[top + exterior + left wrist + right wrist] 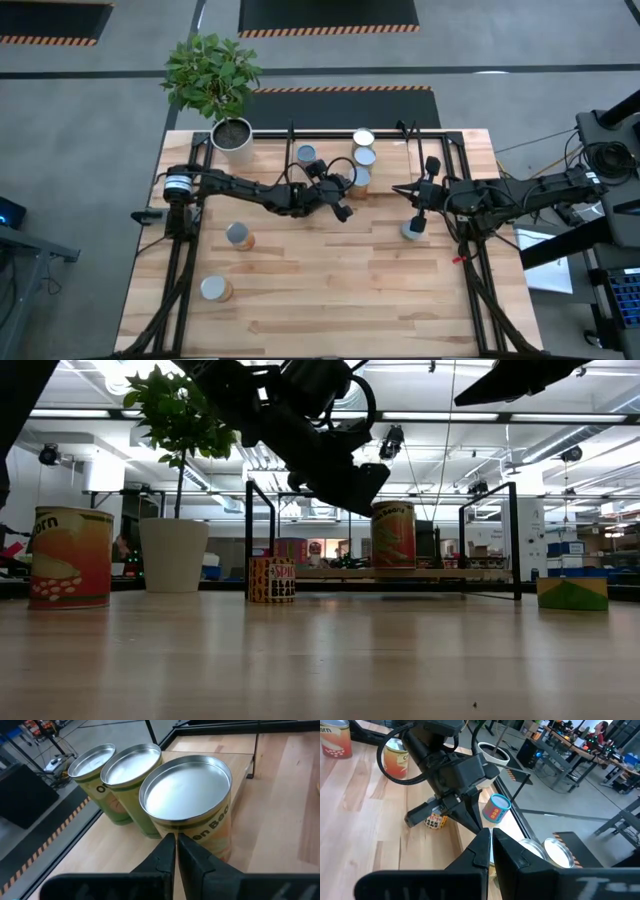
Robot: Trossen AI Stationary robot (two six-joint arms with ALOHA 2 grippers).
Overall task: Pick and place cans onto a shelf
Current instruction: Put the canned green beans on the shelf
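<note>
Three cans with silvery tops stand in a row on the shelf (400, 150) at the far middle of the table: (363, 137), (365, 157) and the nearest one (360, 178). My left gripper (342, 207) reaches in from the left, shut. In the left wrist view, my left gripper (176, 842) points at the nearest can (187, 785), just under its rim. My right gripper (418, 200) hangs shut over the table's right side, above a can (412, 230) standing on the table. Two more cans (238, 236) (214, 289) stand on the table at the left. My left gripper's shut fingertips (169, 840) stand right at the nearest can's side wall (200, 837), just below the rim, coming slanting down from the table's left. I cannot tell whether they touch it. The can stands upright on the shelf board.
A white pot with a green plant (225, 100) stands at the far left corner. A small blue can (495, 807) and a small patterned can (435, 820) stand near my left arm. Thin black shelf rods (515, 540) rise at the back. Bare wood lies toward the near edge.
</note>
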